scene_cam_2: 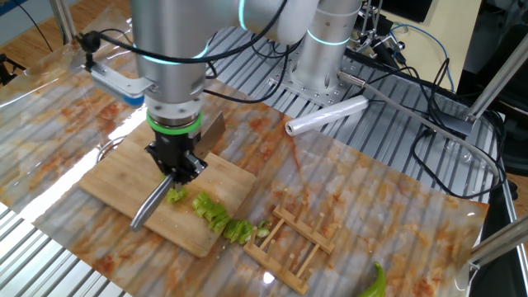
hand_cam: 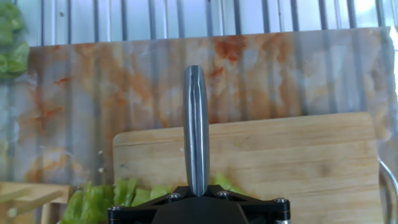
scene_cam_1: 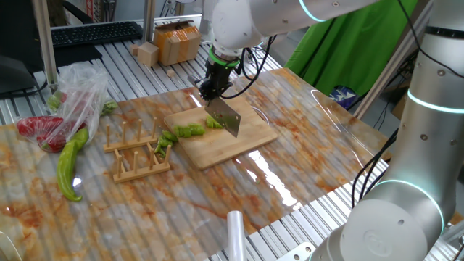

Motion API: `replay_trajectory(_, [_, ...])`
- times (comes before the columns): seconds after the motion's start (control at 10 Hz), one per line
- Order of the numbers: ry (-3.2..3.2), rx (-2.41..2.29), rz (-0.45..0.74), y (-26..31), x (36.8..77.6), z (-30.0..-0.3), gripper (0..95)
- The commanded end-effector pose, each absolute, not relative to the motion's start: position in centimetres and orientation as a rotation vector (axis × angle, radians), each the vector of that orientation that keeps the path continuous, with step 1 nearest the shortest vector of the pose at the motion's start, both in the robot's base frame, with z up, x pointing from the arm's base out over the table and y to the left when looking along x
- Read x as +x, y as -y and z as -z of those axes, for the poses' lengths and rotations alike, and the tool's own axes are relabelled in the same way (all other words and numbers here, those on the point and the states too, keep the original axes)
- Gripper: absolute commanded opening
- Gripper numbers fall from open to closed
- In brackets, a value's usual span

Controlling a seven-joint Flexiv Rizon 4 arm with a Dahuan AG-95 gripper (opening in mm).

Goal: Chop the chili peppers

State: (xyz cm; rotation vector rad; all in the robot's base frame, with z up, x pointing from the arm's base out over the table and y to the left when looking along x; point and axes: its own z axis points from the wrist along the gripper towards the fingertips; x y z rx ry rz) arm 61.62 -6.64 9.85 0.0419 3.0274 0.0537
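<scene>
The chili peppers (scene_cam_1: 190, 131) lie cut into short green chunks in a row on the left part of the bamboo cutting board (scene_cam_1: 246, 141). The other fixed view shows the chunks (scene_cam_2: 216, 213) trailing toward the board's (scene_cam_2: 115, 177) edge. My gripper (scene_cam_1: 214, 81) is shut on the handle of a knife (scene_cam_1: 229, 120), whose blade is held edge-down above the board at the right end of the row. In the hand view the knife's handle points away from me, with chili pieces (hand_cam: 99, 200) at the lower left of the board (hand_cam: 298, 162). The fingers themselves are visible.
A wooden rack (scene_cam_1: 138, 154) sits left of the board. Further left lie a pale curved pepper (scene_cam_1: 70, 163) and red peppers in a plastic bag (scene_cam_1: 45, 130). A plastic roll (scene_cam_1: 235, 232) lies near the front edge. A cardboard box (scene_cam_1: 177, 42) stands behind.
</scene>
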Motion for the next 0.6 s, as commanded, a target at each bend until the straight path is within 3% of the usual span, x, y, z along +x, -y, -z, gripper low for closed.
replay_trajectory(0.1, [-3.035,0.04,-0.065,6.97,61.66,-9.9,0.0])
replay_trajectory(0.6, [-3.036,0.052,-0.081,7.34,61.78,-9.81,0.0])
